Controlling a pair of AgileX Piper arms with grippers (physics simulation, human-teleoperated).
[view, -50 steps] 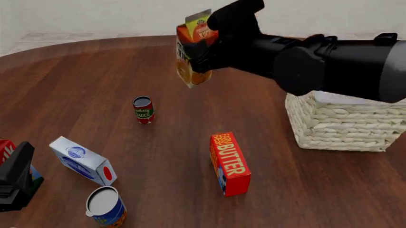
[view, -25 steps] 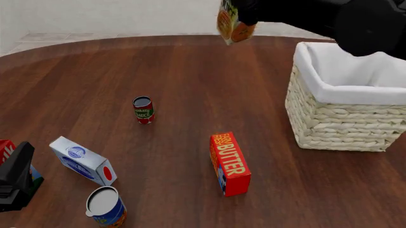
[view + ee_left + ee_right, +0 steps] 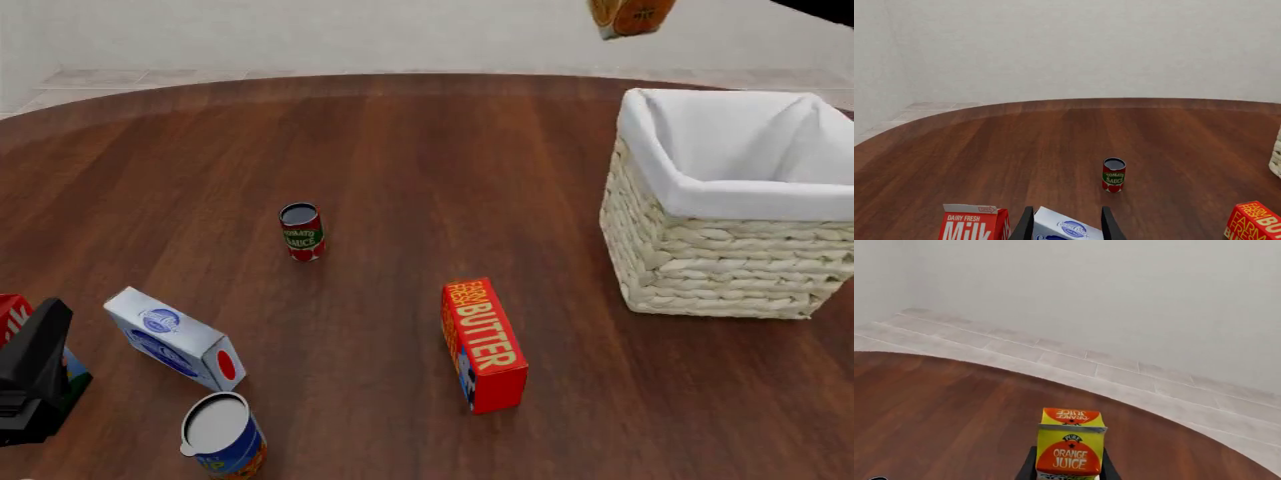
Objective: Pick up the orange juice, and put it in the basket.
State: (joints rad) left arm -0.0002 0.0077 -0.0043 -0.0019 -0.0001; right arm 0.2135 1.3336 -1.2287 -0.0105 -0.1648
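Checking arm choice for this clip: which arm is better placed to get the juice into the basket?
Right. Its gripper is shut on the orange juice, held high near the basket. The left gripper sits low at the near edge, left of the white-and-blue carton.

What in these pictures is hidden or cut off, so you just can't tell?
- Orange juice: front view's top edge crops all but its bottom end.
- Right gripper: only dark finger edges show beside the carton in the right wrist view; it is out of the front view.
- Basket: its floor is hidden behind its near wall.
- Milk carton: cut by the left wrist view's lower edge.
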